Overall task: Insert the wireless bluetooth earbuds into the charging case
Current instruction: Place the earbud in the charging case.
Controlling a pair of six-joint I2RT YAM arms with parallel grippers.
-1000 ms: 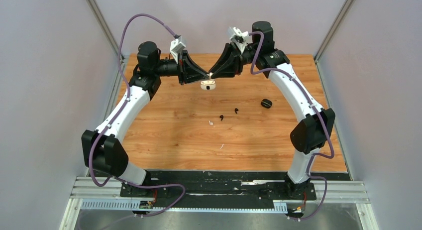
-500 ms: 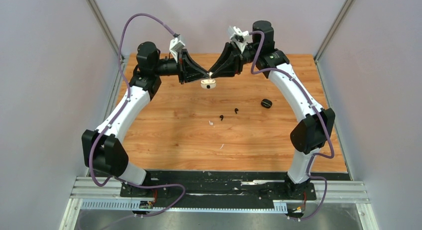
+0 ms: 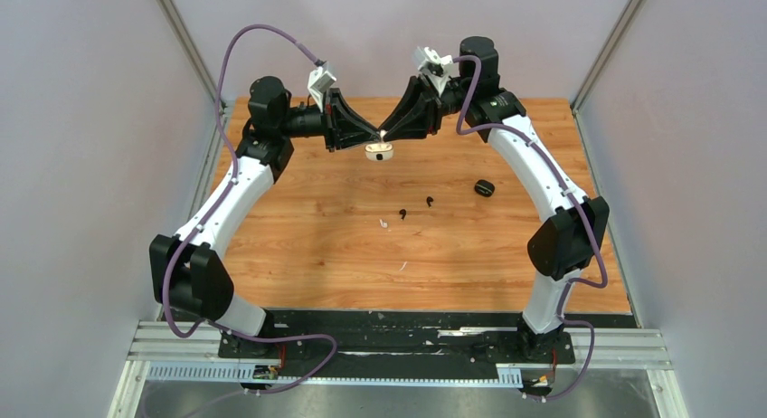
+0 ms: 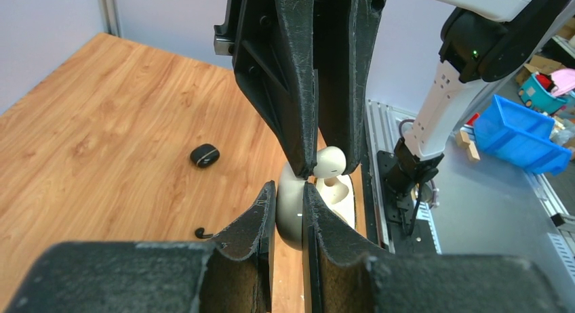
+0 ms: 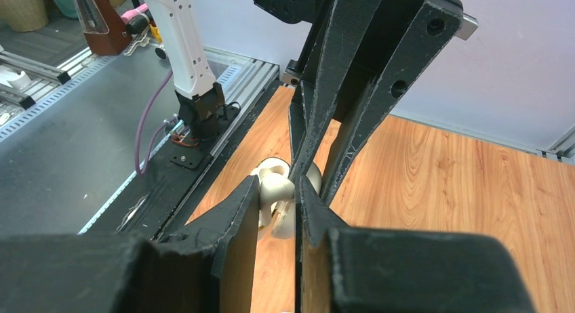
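While the white charging case hangs over the desk, left tool pinching its body and right tool pinching a white earbud, the earbud is best eased into its slot with the body steady. Loose earbuds lie on the desk, nearer the arm bases than the case.

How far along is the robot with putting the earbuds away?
No earbud looks clearly seated yet. In hand: the left end effector clamps the open white case, while the right end effector pinches what looks like a white earbud at it. Left: a loose white earbud and two black earbuds lie on the table near the shut black case.
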